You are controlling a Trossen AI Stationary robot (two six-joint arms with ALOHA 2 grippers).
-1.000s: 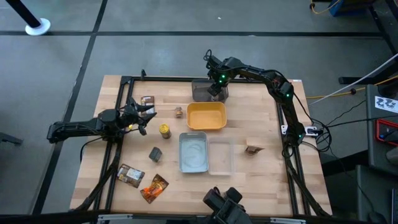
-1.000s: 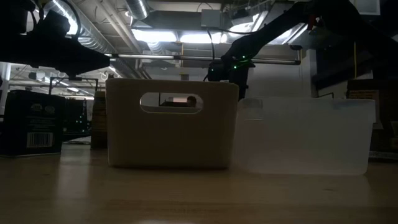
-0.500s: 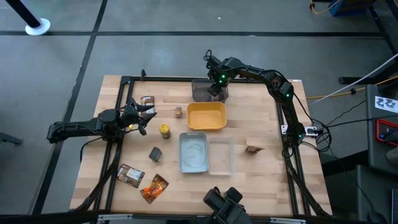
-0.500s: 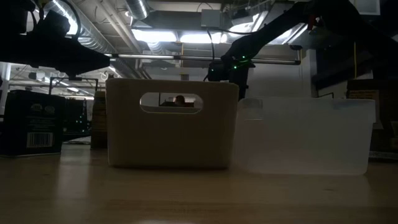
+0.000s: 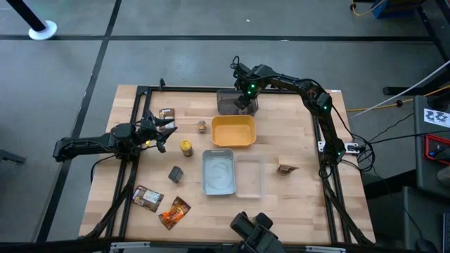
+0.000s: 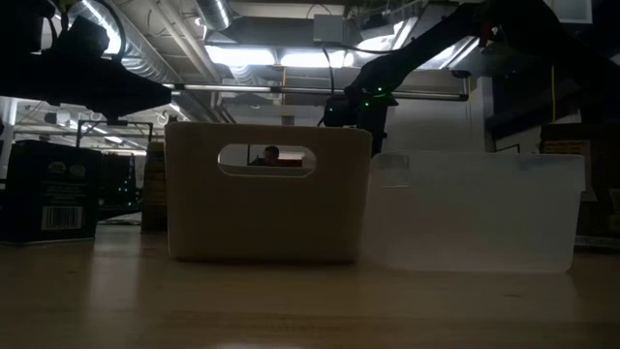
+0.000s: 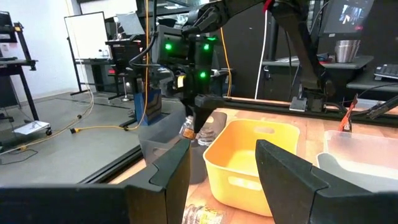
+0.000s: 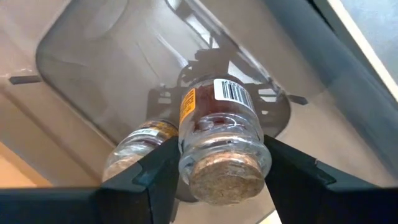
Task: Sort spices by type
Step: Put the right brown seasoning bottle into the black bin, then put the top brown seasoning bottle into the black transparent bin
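Counter [image 5: 295, 126] centre is blocked for me: yellow tray [image 5: 233, 131], pale-blue tray [image 5: 218, 172] and clear tray [image 5: 249, 176] packed close. Grey tray [image 5: 226, 104] at the far edge is crowded: a jar [image 8: 134, 152] already lies inside, right gripper [image 5: 243, 104] hangs over it. Open lane: near-right corner.

1 cork-stoppered glass jar [image 8: 221, 134] hangs above another jar [image 8: 138, 142] lying flat.
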